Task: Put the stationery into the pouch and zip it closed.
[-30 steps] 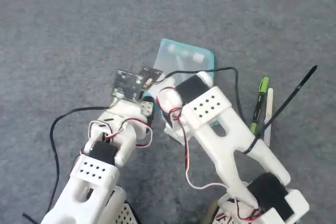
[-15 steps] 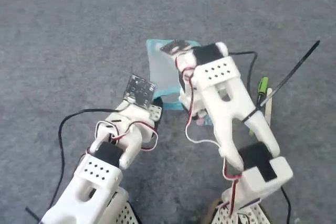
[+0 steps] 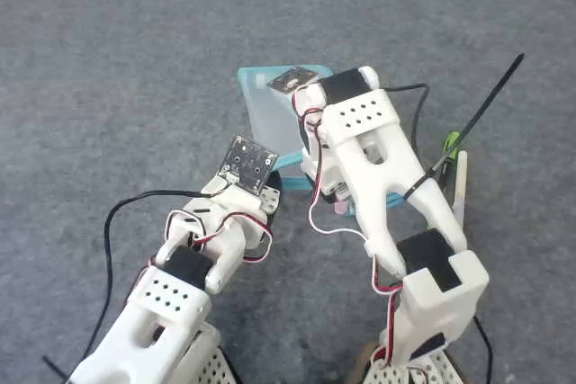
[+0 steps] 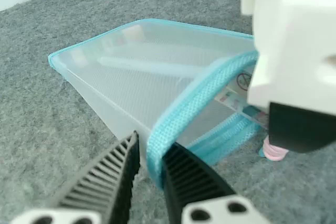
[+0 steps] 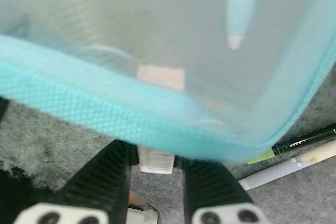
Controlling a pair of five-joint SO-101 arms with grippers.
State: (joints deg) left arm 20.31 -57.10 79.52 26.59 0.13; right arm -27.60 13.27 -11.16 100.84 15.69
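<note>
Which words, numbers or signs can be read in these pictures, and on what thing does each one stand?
Label at the pouch: small print and a round sign, too blurred to read.
Black pen: white print on its barrel, too small to read.
No other print is legible.

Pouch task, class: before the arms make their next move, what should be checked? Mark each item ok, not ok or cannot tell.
1. Left gripper clamps the pouch rim: ok.
2. Pouch mouth open: ok.
3. Right gripper holds the small pink item: ok.
4. Item lined up with the mouth: cannot tell.
5. All stationery inside: not ok; green pen and white pen lie on the table.
</note>
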